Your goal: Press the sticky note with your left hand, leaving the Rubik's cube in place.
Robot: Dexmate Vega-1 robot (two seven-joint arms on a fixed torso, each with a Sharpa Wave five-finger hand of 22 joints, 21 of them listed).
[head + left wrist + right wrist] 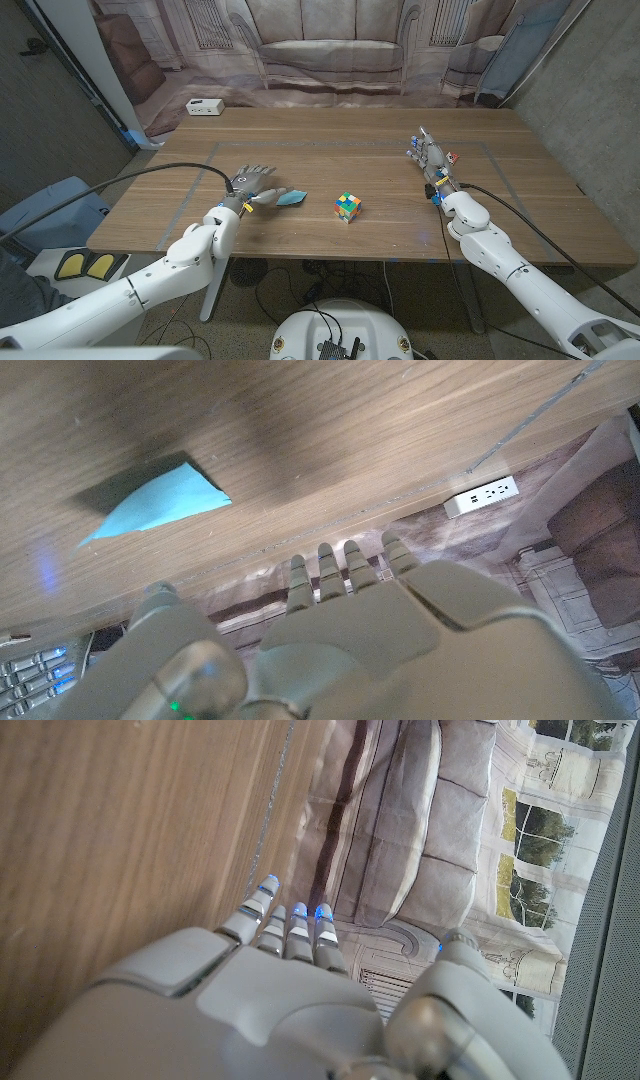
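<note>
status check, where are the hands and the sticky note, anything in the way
Left hand open, beside sticky note, not pressing. Right hand open, far side. Rubik's cube just past the note, apart from it.

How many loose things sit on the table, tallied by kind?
Sticky note, blue: 1
Rubik's cube: 1
Power strip, white: 1
Total: 3
</note>
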